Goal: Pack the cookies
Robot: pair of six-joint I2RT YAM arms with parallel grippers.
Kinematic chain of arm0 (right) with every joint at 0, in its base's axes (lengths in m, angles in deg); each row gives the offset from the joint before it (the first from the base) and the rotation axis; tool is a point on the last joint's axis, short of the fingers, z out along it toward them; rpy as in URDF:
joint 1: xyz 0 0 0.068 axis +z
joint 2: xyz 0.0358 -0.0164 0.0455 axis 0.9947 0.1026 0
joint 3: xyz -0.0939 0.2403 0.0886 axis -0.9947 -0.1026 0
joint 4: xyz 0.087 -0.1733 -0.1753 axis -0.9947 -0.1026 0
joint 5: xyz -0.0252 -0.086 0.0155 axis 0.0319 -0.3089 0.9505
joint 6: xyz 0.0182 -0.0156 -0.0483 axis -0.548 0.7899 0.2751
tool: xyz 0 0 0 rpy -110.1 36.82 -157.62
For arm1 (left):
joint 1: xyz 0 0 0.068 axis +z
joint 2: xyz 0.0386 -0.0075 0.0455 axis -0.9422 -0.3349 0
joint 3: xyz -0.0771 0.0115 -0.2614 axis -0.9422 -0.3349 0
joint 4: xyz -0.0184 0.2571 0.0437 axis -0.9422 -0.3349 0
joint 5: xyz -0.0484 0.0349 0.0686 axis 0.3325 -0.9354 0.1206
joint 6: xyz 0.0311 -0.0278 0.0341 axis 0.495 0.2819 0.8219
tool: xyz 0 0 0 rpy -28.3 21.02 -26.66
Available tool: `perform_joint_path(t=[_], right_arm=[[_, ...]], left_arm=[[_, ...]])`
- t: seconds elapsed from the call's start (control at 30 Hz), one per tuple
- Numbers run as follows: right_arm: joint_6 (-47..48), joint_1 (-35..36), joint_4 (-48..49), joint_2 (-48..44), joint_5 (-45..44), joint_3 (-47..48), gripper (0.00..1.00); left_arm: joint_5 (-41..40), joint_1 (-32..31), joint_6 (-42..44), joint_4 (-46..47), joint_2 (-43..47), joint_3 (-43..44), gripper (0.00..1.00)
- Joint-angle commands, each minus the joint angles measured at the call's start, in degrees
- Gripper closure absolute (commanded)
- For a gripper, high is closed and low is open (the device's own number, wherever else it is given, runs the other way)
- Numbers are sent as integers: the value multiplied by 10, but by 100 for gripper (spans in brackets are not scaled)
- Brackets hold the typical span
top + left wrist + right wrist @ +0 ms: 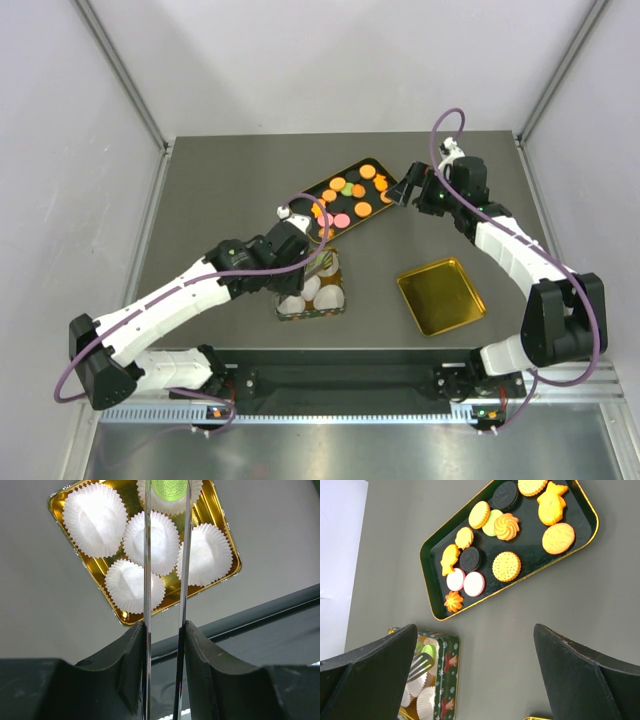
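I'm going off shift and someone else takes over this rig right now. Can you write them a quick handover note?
Left pincer: shut on tongs that hold a green cookie over one paper cup in the tin.
Right pincer: open, empty, above the table beside the black tray.
The other cookies lie on that tray.
Done: at most this first cookie; the other four cups look empty.
To do: set it down, then move the rest into cups.
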Motion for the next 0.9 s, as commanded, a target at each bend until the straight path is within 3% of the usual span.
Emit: perform_joint_path(t=[0.0,0.6,0.87], right_arm=[[14,6,8,1,-1,32,0],[14,6,8,0,-2,32,0],[15,6,7,0,-1,33,0]], left_arm=[[-2,-3,-4,1,17,-2,62],[-3,-3,3,35,-9,2,49],[2,-3,12,27,-7,12,50]])
